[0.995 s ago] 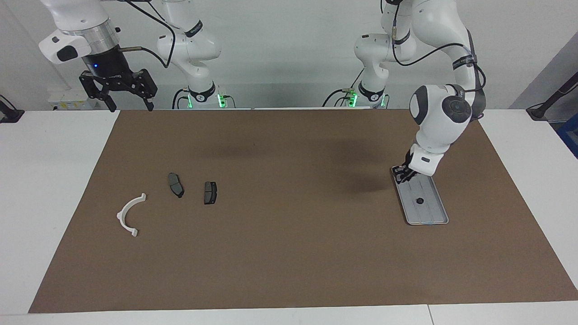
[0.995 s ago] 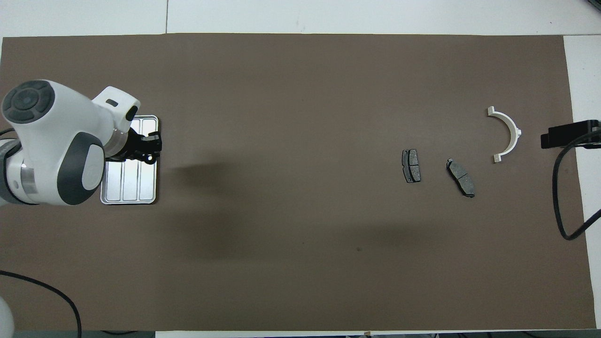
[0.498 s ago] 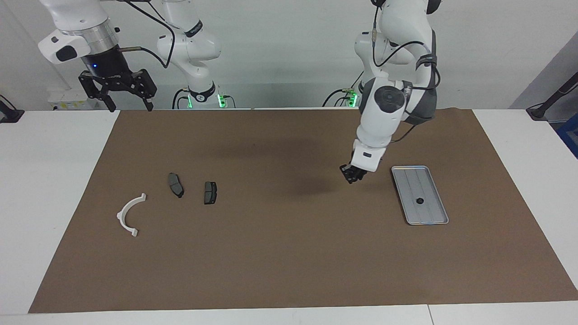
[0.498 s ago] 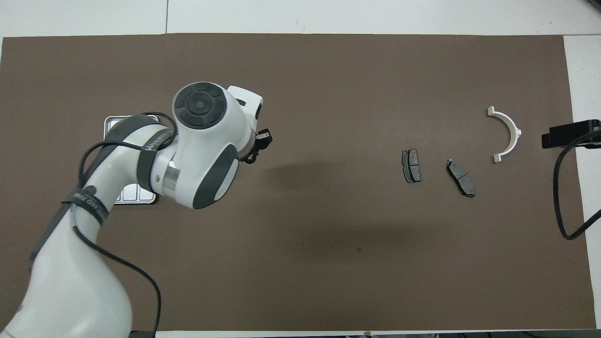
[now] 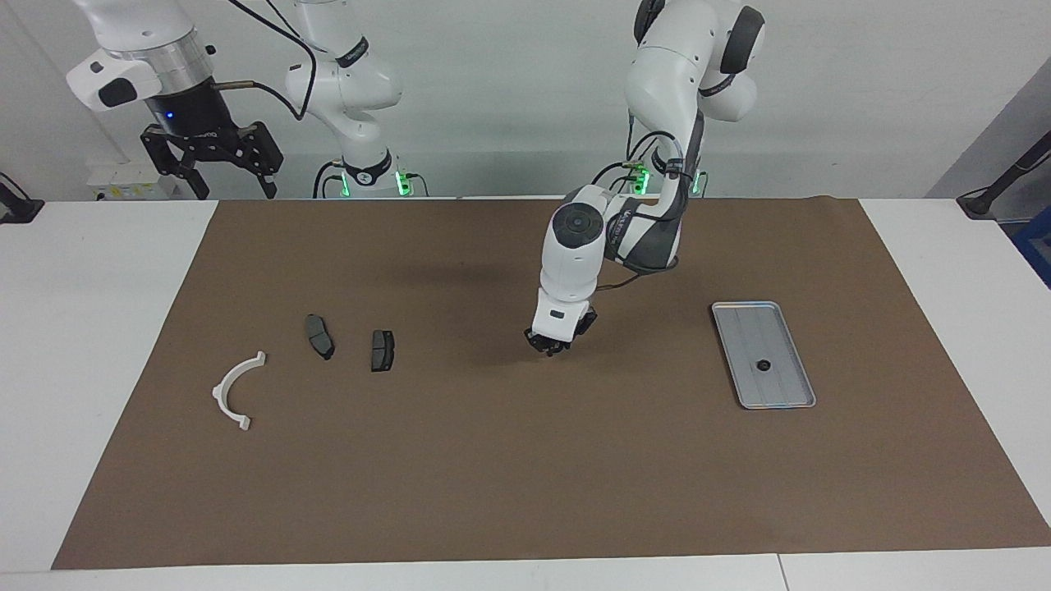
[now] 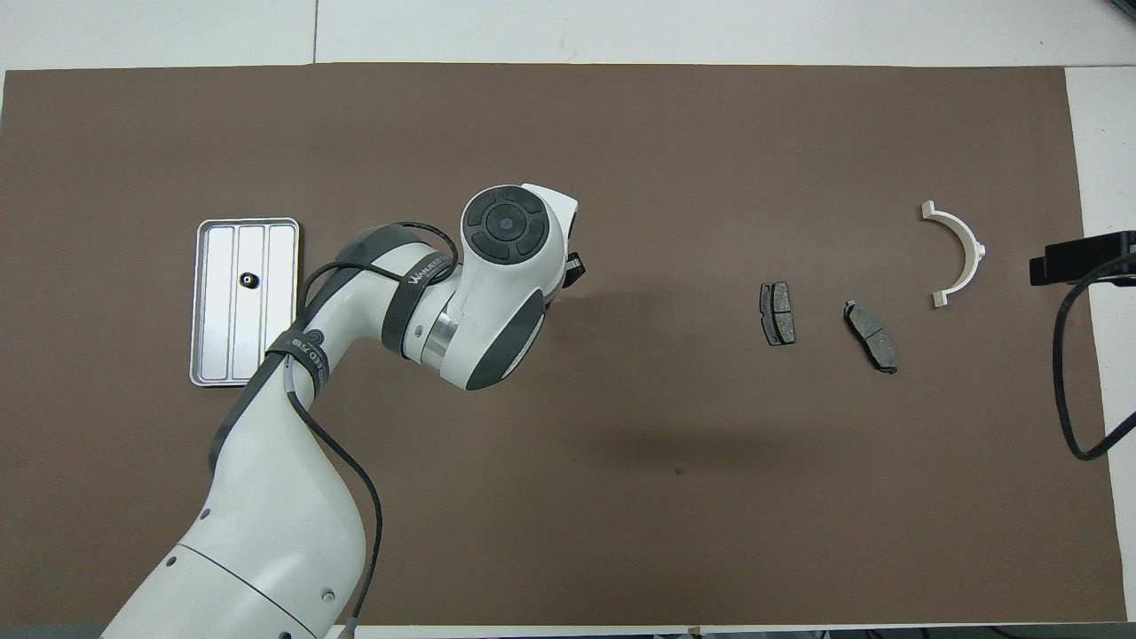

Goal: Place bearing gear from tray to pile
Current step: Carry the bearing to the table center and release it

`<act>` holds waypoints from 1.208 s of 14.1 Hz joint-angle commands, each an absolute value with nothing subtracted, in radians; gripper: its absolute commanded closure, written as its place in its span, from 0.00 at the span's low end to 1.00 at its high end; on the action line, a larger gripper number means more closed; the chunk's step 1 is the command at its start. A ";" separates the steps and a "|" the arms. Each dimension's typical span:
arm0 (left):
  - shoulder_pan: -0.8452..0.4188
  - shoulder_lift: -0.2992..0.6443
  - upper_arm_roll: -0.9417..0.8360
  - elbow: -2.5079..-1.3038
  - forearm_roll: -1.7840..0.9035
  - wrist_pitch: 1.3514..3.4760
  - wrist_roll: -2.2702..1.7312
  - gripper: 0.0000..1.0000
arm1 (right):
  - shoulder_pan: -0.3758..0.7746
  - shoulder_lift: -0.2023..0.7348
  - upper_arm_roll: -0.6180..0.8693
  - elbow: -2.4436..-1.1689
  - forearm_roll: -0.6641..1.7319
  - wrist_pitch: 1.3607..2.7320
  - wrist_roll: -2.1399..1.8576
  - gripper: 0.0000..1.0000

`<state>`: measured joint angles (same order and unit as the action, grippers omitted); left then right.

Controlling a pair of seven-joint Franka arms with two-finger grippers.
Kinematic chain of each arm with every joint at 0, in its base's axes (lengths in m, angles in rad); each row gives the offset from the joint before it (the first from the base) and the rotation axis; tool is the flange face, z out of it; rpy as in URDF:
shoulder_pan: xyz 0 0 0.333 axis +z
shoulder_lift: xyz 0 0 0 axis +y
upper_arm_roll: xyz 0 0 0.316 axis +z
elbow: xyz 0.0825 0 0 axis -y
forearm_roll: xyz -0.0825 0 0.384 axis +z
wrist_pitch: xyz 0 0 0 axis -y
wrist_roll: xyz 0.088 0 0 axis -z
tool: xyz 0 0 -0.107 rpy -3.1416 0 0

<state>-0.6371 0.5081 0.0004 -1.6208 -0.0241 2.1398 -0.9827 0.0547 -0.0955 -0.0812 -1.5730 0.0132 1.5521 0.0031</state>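
One camera faces the robots, one looks down (both high), sharing the mat [image 5: 525, 460].

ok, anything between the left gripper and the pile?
Nothing visible: bare mat lies between the left gripper, over mid-mat, and the nearest brake pad of the pile. Right gripper waits raised at its own end.

Left gripper [image 5: 548, 345] from tray [image 5: 787, 392] to mid-mat.

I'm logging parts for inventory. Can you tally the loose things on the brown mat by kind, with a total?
Tray: 1
Small dark part, in the tray: 1
Brake pads: 2
White bracket: 1
Total: 5
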 commanded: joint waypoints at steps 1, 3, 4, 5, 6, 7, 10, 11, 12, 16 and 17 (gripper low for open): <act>-0.657 0.502 0.020 -1.679 -0.034 2.186 -1.009 0.89 | 0.055 -0.115 -0.077 -1.591 0.006 1.540 0.017 0.00; -0.673 0.502 0.020 -1.701 -0.034 2.223 -1.032 0.88 | 0.061 -0.123 -0.074 -1.600 0.008 1.536 0.025 0.00; -0.673 0.502 0.020 -1.701 -0.034 2.224 -1.038 0.88 | 0.063 -0.124 -0.074 -1.606 0.011 1.536 0.028 0.00; -0.675 0.502 0.020 -1.703 -0.034 2.226 -1.049 0.88 | 0.063 -0.126 -0.074 -1.606 0.011 1.536 0.026 0.00; -0.675 0.502 0.020 -1.707 -0.034 2.232 -1.051 0.87 | 0.063 -0.127 -0.074 -1.612 0.012 1.536 0.023 0.00; -0.675 0.502 0.020 -1.719 -0.034 2.247 -1.051 0.86 | 0.063 -0.133 -0.072 -1.621 0.012 1.537 0.018 0.00; -0.675 0.502 0.020 -1.730 -0.032 2.260 -1.051 0.78 | 0.086 -0.137 -0.072 -1.649 0.012 1.545 0.028 0.00; -0.675 0.502 0.020 -1.732 -0.032 2.260 -1.051 0.78 | 0.087 -0.135 -0.072 -1.654 0.012 1.546 0.029 0.00; -0.675 0.502 0.020 -1.736 -0.032 2.260 -1.052 0.77 | 0.089 -0.133 -0.072 -1.666 0.012 1.551 0.037 0.00; -0.666 0.494 0.026 -1.712 -0.017 2.163 -1.074 0.00 | 0.121 -0.123 -0.071 -1.697 0.012 1.566 0.090 0.00; -0.652 0.477 0.026 -1.715 0.001 2.136 -1.066 0.00 | 0.133 -0.121 -0.071 -1.716 0.012 1.594 0.107 0.00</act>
